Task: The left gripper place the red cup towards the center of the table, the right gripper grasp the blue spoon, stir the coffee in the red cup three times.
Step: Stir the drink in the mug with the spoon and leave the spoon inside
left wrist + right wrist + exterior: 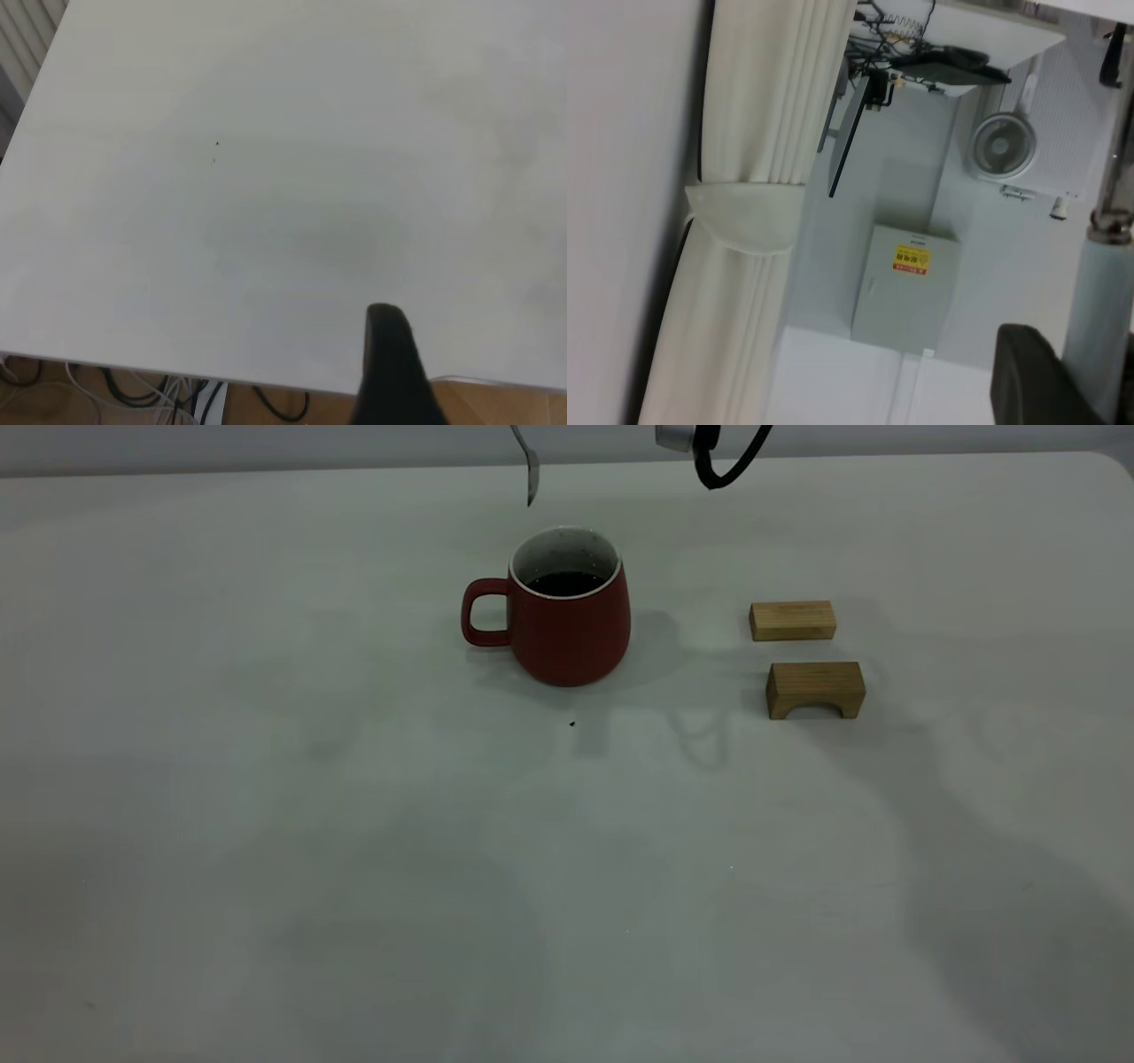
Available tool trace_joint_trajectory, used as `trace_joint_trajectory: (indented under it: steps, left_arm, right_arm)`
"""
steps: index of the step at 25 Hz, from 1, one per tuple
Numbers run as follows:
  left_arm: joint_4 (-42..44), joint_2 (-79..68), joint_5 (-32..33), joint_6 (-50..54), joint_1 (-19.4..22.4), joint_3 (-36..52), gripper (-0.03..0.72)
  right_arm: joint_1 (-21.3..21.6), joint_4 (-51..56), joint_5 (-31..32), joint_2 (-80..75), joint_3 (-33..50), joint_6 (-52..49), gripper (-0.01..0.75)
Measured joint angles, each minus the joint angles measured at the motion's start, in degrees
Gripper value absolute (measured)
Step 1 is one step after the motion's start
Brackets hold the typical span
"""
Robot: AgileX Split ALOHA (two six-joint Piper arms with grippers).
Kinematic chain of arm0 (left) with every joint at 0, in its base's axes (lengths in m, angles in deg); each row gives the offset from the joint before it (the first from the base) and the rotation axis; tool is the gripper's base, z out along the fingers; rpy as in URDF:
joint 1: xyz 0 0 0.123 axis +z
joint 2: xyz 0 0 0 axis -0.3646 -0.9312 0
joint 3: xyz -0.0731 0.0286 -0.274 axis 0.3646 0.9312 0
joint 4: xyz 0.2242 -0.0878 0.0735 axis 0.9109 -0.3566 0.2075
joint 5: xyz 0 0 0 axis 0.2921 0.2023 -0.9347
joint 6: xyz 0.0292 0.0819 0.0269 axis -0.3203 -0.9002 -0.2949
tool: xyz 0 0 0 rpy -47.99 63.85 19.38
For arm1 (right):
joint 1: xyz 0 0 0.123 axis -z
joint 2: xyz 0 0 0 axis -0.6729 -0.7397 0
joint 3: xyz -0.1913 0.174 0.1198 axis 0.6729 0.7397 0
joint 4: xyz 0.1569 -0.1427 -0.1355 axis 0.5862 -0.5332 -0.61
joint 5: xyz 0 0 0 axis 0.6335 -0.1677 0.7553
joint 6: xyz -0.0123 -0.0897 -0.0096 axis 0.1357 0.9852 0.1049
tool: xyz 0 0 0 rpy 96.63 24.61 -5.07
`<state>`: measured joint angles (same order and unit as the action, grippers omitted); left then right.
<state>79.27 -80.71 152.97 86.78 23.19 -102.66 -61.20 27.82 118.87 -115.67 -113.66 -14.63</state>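
The red cup (567, 624) stands upright near the middle of the table, its handle toward the view's left, with dark coffee (565, 584) inside. Just above its far rim the grey bowl of the blue spoon (531, 474) hangs in the air, clear of the cup; its handle runs out past the top edge. My right gripper (1028, 372) is raised above the exterior view, shut on the spoon, and its wrist view looks out at the room. A grey part (675, 436) and cable loop (722, 469) of that arm show. My left gripper (390, 363) hovers over the table's edge, far from the cup.
Two small wooden blocks lie to the right of the cup: a plain one (791, 620) and an arched one (815, 688). A tiny dark speck (571, 724) marks the tabletop just in front of the cup. A curtain (744, 221) and a cabinet (904, 288) show beyond the table.
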Motion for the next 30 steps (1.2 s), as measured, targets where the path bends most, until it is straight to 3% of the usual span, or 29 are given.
trace_joint_trajectory:
  steps: [8, 18, 30]
  left_arm:
    - [0.00, 0.00, 0.00, 0.00, 0.00, 0.00, 0.558]
    - [0.00, 0.00, 0.00, 0.00, 0.00, 0.00, 0.558]
    - [0.00, 0.00, 0.00, 0.05, 0.00, 0.00, 0.558]
  right_arm:
    - [1.45, 0.23, 4.13, -11.82, -8.37, -0.34, 0.136]
    - [7.02, -2.74, 4.32, -15.72, -9.32, -0.34, 0.136]
    - [3.54, 0.23, 5.09, -20.45, -10.18, -0.34, 0.136]
